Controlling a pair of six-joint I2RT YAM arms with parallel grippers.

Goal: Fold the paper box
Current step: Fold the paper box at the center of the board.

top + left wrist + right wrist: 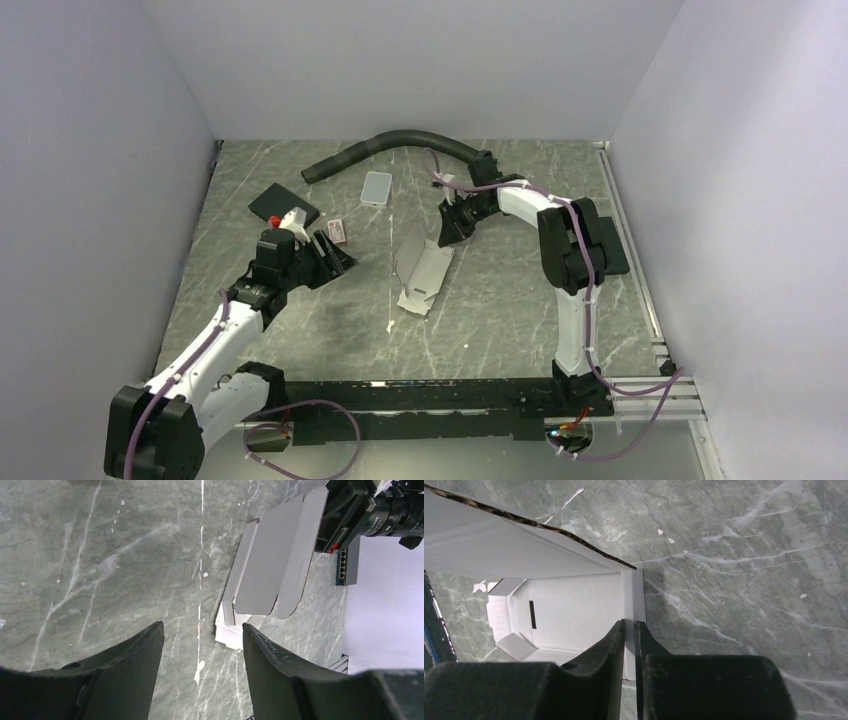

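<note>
Soft, even light fell from above, so the worktop (330, 320) carried only faint, soft-edged shadows and no glare showed on its marbled surface. The overhead view was somewhat grainy and low in detail. In both wrist views the near jaws came out dark and slightly soft toward the bottom edge, while the paper box (574, 610) read bright white.

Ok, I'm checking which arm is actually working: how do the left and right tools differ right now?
The left tool is partly open and holds nothing; the right tool is shut on an edge strip of the paper box. The left tool is apart from the box, which lies ahead of it; the right tool touches it. Both are black, but only the right one sits low over the marbled table.
</note>
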